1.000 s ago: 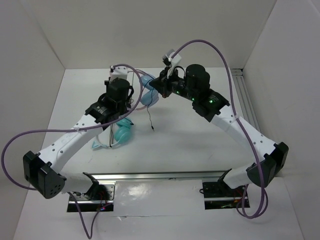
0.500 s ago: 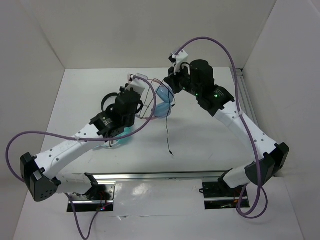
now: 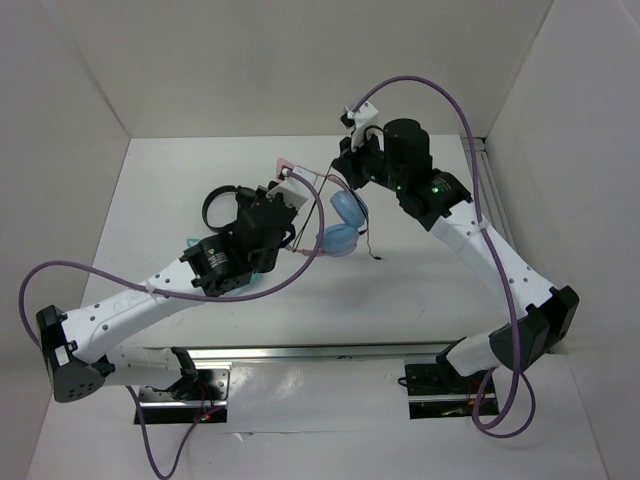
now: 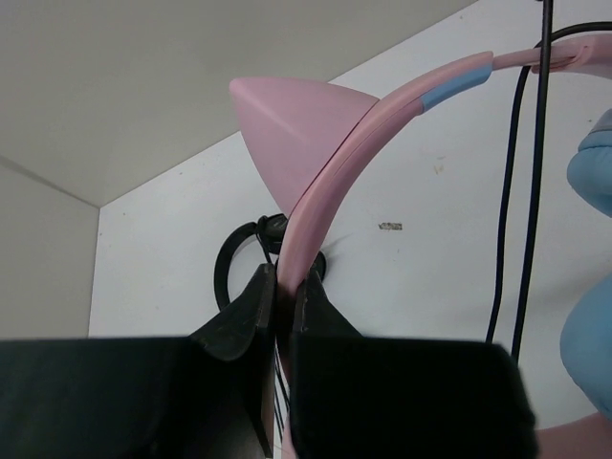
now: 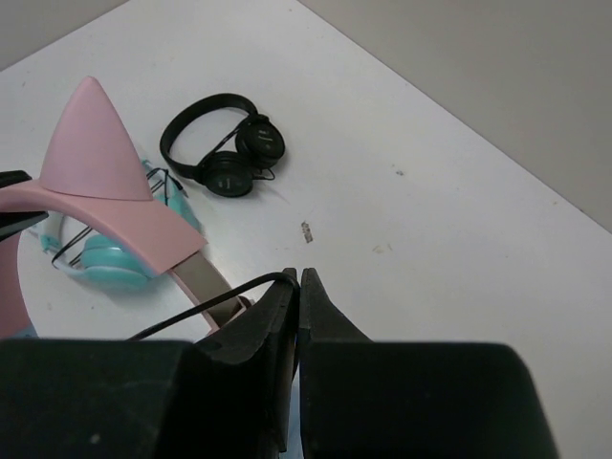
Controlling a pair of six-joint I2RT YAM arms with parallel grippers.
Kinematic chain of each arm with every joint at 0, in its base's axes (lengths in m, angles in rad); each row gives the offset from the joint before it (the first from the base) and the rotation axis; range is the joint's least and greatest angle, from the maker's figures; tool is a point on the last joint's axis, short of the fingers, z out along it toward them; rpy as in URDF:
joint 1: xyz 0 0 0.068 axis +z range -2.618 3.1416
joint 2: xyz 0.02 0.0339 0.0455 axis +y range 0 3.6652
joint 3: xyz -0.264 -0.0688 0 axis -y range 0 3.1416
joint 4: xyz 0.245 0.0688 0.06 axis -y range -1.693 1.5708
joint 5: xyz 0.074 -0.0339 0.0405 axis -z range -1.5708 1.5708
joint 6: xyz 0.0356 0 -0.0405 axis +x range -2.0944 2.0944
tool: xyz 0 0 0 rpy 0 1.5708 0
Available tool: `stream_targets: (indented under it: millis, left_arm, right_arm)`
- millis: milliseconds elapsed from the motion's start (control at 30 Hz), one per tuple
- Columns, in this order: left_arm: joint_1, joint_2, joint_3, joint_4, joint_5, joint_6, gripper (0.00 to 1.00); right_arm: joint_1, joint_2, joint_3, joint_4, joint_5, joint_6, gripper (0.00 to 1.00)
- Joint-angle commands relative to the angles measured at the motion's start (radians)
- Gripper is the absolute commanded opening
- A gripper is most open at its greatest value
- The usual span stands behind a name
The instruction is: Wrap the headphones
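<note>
White table (image 3: 420,290) boxed in by plain white walls. On the overhead cam the headphones (image 3: 340,228) hang between the two arms, over the middle of the table. The left gripper (image 3: 288,188) has them by the pink headband (image 3: 287,166). The right gripper (image 3: 347,178) sits just above the light blue ear cups, and the thin black cable (image 3: 369,238) dangles beside the cups. A small pair of black headphones (image 3: 215,205) lies off to the left. Left wrist cam: fingers clamped tight on the headband just below a pink cat ear (image 4: 296,134), with the cable running down the right side past a blue cup. Right wrist cam: fingers pinched together with the cable caught at the tips. Some teal headphones (image 5: 105,258) and the black pair are lying on the table underneath.
</note>
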Motion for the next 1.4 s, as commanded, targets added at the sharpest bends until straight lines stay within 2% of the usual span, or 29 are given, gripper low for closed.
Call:
stream_targets:
  millis: [0, 100, 167, 333, 533, 633, 867, 967, 1033, 1167, 1367]
  left_arm:
    - [-0.038, -0.053, 0.031, -0.168, 0.041, 0.074, 0.00]
    - [-0.038, -0.062, 0.054, -0.188, 0.030, 0.074, 0.00]
    - [-0.038, -0.071, 0.063, -0.223, 0.040, 0.053, 0.00]
    - [-0.038, -0.108, 0.109, -0.248, 0.102, 0.031, 0.00]
    - [-0.038, -0.129, 0.140, -0.248, 0.129, 0.069, 0.00]
    - [-0.049, -0.120, 0.169, -0.248, 0.148, 0.079, 0.00]
    - [-0.049, -0.120, 0.215, -0.248, 0.193, -0.044, 0.00]
    - [-0.049, -0.120, 0.224, -0.248, 0.193, -0.084, 0.00]
    - [-0.049, -0.131, 0.224, -0.248, 0.193, -0.098, 0.00]
    - [-0.049, -0.140, 0.215, -0.257, 0.161, -0.135, 0.00]
    - [-0.049, -0.160, 0.238, -0.266, 0.110, -0.207, 0.00]
  right_arm:
    - [-0.072, -0.023, 0.016, 0.187, 0.041, -0.027, 0.07]
    - [-0.072, -0.023, -0.038, 0.218, -0.050, -0.027, 0.08]
    - [-0.072, -0.014, -0.063, 0.227, -0.050, -0.027, 0.08]
    - [-0.095, -0.005, -0.116, 0.250, -0.270, -0.060, 0.10]
    - [-0.095, 0.056, -0.018, 0.128, -0.298, -0.129, 0.10]
    - [-0.080, 0.066, -0.050, 0.127, -0.339, -0.129, 0.10]
    - [-0.089, 0.053, -0.248, 0.366, -0.599, -0.021, 0.13]
    - [-0.089, 0.062, -0.299, 0.471, -0.709, 0.037, 0.16]
    - [-0.089, 0.063, -0.320, 0.524, -0.789, 0.087, 0.21]
    - [-0.080, 0.098, -0.391, 0.670, -0.855, 0.184, 0.27]
    - [-0.062, 0.141, -0.486, 0.859, -0.857, 0.279, 0.29]
